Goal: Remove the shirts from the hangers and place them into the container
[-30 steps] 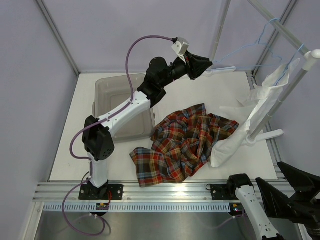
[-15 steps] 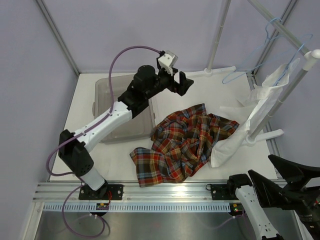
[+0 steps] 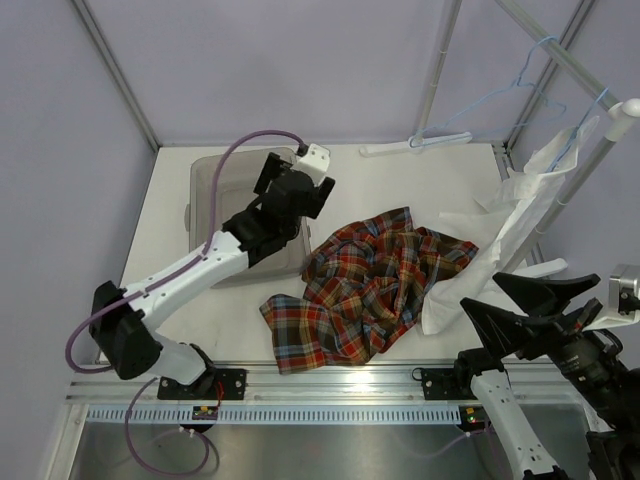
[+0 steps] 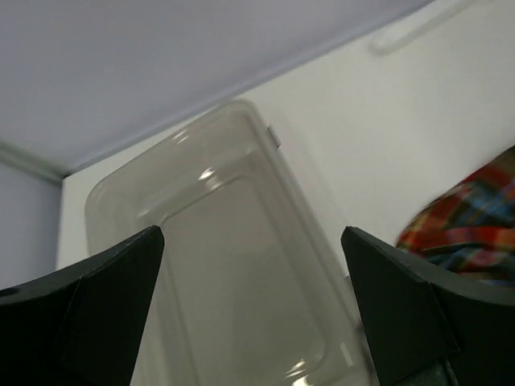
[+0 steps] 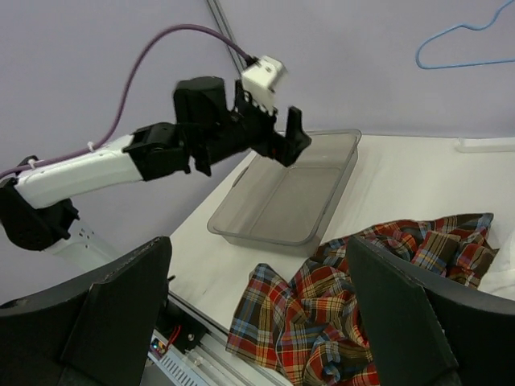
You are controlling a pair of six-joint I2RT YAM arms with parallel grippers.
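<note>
Showing the left gripper (image 3: 295,185) spread fully wide, gripping nothing and touching nothing, hovering above the container (image 3: 215,180). Looking forward at a slant between its two dark fingers (image 4: 88,310) in the left wrist view, framing the grey tub (image 4: 201,173) with nothing inside it. Showing the right gripper (image 3: 482,295) likewise spread wide and holding nothing, hanging in the air at the near right, pointing roughly level.

Lying crumpled on the table, off any hanger and just right of the container: the plaid shirt (image 3: 370,290), its right edge touching the white shirt (image 3: 500,240). Draping from the rack (image 3: 560,50) at the far right, with its lower end reaching the table: the white shirt. Hanging bare from the same rack: one blue hanger (image 3: 510,90).

Hiding the container's far right part in the top view: the left arm. Cutting off the tub's near end and showing only a blurred corner of the plaid shirt (image 4: 467,221): the left wrist view. Leaving mostly out of sight the hanger inside the white shirt, only a bit of blue wire (image 3: 592,112) showing at the collar. Catching the left gripper (image 5: 278,141), the container (image 5: 282,201), the plaid shirt (image 5: 338,305) and the hanger (image 5: 459,48), cropped at the edge: the right wrist view.
</note>
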